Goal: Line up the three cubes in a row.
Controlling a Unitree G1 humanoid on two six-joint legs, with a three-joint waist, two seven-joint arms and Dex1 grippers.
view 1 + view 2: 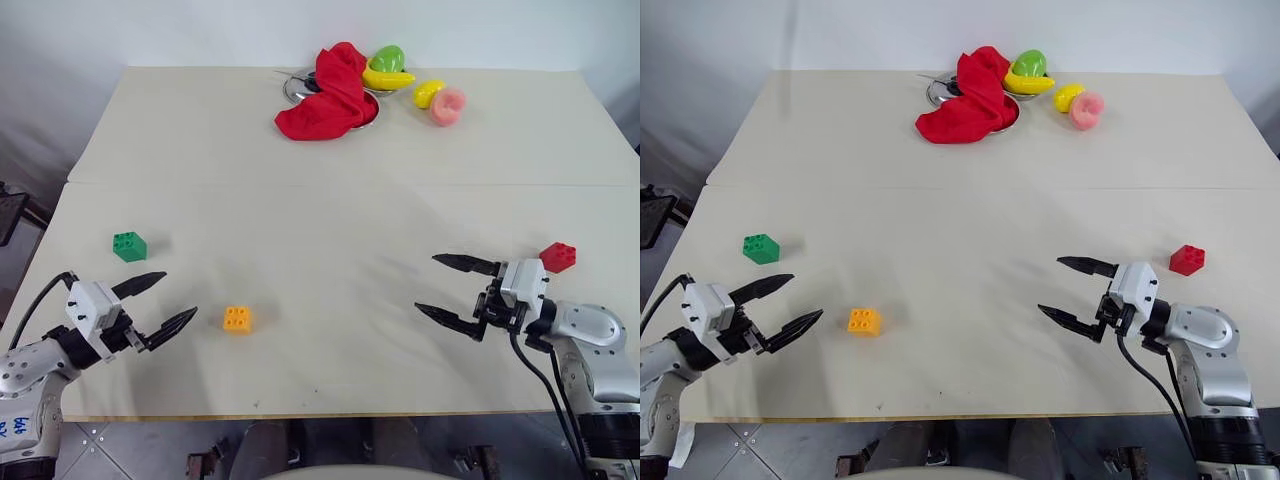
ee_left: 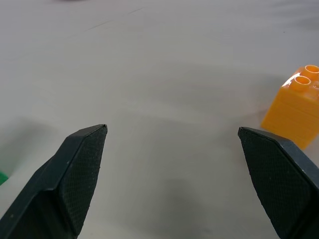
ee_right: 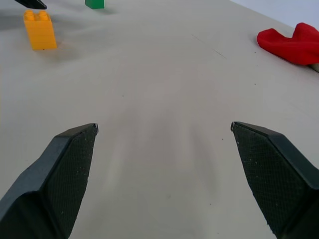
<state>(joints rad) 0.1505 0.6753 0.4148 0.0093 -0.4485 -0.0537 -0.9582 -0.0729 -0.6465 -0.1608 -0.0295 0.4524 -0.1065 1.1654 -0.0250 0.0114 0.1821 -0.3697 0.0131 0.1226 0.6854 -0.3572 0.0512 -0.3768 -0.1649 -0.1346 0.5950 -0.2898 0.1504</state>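
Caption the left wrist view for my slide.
Open left hand facing the orange-yellow cube on the table.

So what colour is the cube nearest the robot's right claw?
Red. The red cube shows best in the left eye view, beside the right claw.

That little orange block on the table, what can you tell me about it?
The orange-yellow cube is a small toy building block, apparently glossy plastic, with four round studs on top. It sits upright and flat on the pale table, near the front edge, left of centre. Nothing touches it: the open left gripper hovers just beside it.
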